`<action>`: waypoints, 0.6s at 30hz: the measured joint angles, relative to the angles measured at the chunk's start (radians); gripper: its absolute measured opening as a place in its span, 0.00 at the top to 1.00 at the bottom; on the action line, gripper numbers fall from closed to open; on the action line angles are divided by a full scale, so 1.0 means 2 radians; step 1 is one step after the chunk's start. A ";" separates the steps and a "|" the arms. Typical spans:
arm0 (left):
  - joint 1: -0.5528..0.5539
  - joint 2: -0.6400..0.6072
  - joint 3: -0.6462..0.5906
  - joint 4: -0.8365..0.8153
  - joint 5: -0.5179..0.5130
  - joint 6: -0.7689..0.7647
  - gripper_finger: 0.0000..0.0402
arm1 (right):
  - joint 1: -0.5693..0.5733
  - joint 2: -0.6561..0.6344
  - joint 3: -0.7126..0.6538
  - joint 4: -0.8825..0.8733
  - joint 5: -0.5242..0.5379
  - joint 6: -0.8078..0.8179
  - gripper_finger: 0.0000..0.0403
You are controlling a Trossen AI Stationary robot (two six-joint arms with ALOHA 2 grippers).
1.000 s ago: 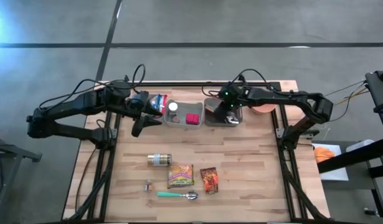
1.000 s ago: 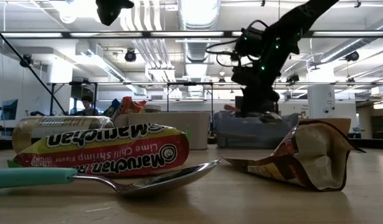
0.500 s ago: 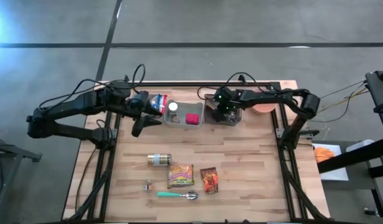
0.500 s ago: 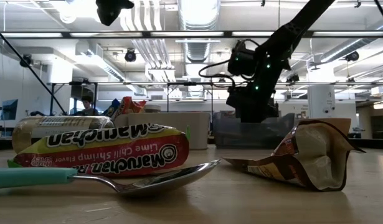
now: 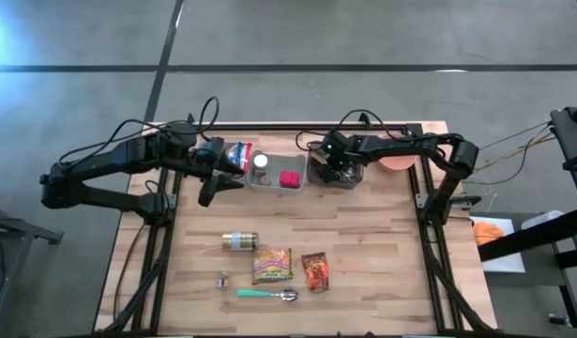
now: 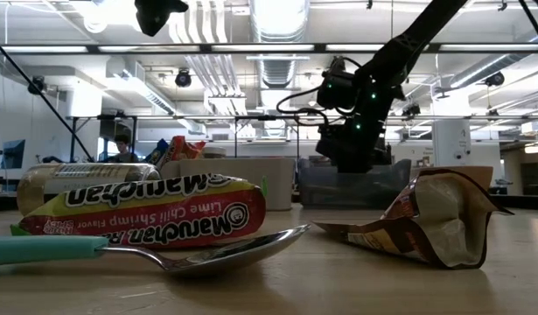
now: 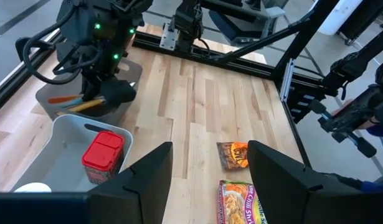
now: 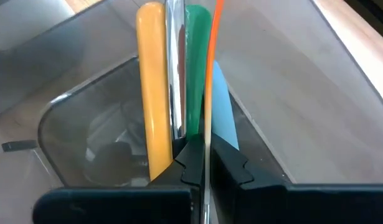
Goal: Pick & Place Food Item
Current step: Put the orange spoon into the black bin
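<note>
At the near edge of the light wooden slatted table (image 5: pixel 363 244) lie one teal-handled metal spoon (image 5: pixel 267 295), one small dark-and-silver object (image 5: pixel 223 279) too small to identify, one green-and-red Maruchan ramen packet (image 5: pixel 271 265) and one crumpled brown-orange snack pouch (image 5: pixel 314 271); just beyond them lies one glass jar with a gold lid (image 5: pixel 239 241) on its side. In the low view the ramen packet hides most of the jar, and the spoon's handle is cut off at the frame edge. Farther back stand two plastic bins side by side: a white one (image 5: pixel 274 185) holding one red lidded container (image 5: pixel 290 179) and one white round item (image 5: pixel 261 161), and a grey translucent one (image 5: pixel 316 170) holding utensils. The left gripper (image 5: pixel 224 165) hovers beside the white bin's outer end, its fingers part-way apart and empty, high above the table; a colourful red, white and blue snack packet (image 5: pixel 237 153) rests beside the bin, half hidden by the arm. The right gripper (image 8: pixel 197 163) reaches down into the grey bin, its fingers pressed together around a thin orange strip (image 8: pixel 211 62) among one yellow handle (image 8: pixel 152 81), one green handle (image 8: pixel 195 68) and one pale blue handle (image 8: pixel 223 112); what the strip belongs to cannot be made out. One salmon-pink round dish (image 5: pixel 397 162) sits at the far right, partly covered by the right arm.
</note>
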State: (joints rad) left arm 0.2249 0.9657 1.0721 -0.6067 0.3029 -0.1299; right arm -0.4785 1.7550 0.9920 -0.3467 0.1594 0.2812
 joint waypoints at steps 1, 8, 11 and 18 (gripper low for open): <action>0.000 0.000 0.000 0.000 0.000 0.000 0.48 | 0.002 0.000 0.000 -0.003 0.000 -0.001 0.98; 0.000 0.000 0.000 -0.001 0.000 0.001 0.48 | 0.019 0.000 -0.001 -0.019 0.000 -0.010 0.98; 0.000 0.000 0.000 -0.002 0.000 0.001 0.48 | 0.023 0.000 -0.001 -0.026 -0.001 -0.013 0.97; 0.000 0.000 0.000 -0.002 0.000 0.001 0.48 | 0.024 -0.001 -0.001 -0.035 -0.001 -0.021 0.75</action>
State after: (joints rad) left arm 0.2249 0.9657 1.0721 -0.6117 0.3031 -0.1272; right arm -0.4297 1.7538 0.9897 -0.4168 0.1580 0.2396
